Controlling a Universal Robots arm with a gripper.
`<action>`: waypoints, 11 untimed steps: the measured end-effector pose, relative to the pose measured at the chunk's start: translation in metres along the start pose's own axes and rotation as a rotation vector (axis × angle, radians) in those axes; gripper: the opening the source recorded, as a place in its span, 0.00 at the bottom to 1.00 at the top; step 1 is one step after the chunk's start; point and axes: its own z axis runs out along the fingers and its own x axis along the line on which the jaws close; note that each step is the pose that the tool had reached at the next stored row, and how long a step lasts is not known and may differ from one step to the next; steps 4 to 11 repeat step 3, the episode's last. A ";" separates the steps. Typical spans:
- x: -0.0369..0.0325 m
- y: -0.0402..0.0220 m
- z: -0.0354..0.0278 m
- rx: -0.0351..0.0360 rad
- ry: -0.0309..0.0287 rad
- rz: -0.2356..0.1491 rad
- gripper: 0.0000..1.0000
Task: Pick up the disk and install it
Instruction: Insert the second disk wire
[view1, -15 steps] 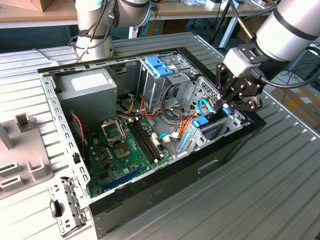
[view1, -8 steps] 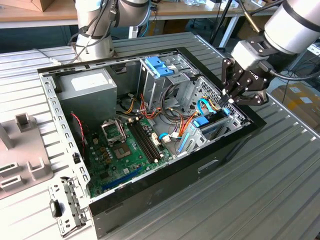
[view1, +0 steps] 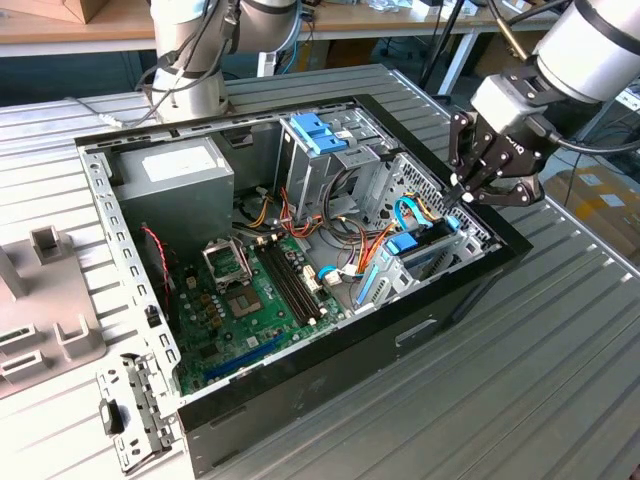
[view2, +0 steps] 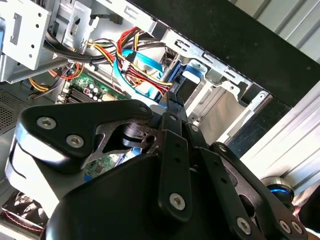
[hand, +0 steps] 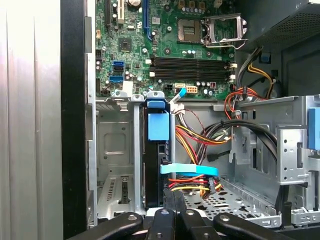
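Your ribbed grey table (view1: 560, 330) carries the open computer case (view1: 330, 370); the tool (view1: 468, 192), fingers closed together, hovers over the slotted disk (hand: 156, 150).

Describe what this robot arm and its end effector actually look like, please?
The arm is a thick, rounded, light grey tube with a black cable running alongside. Its end effector is matte black: angular linkage plates joined by silver screws and pins, tapering to slim fingers. A light grey collar sits between arm and end effector.
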 end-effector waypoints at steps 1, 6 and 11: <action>0.0000 0.0000 0.0000 0.0000 0.0000 0.000 0.11; 0.0000 -0.0001 0.0000 0.0000 0.0000 0.000 0.11; 0.0000 -0.0001 0.0000 0.0000 0.0000 0.000 0.11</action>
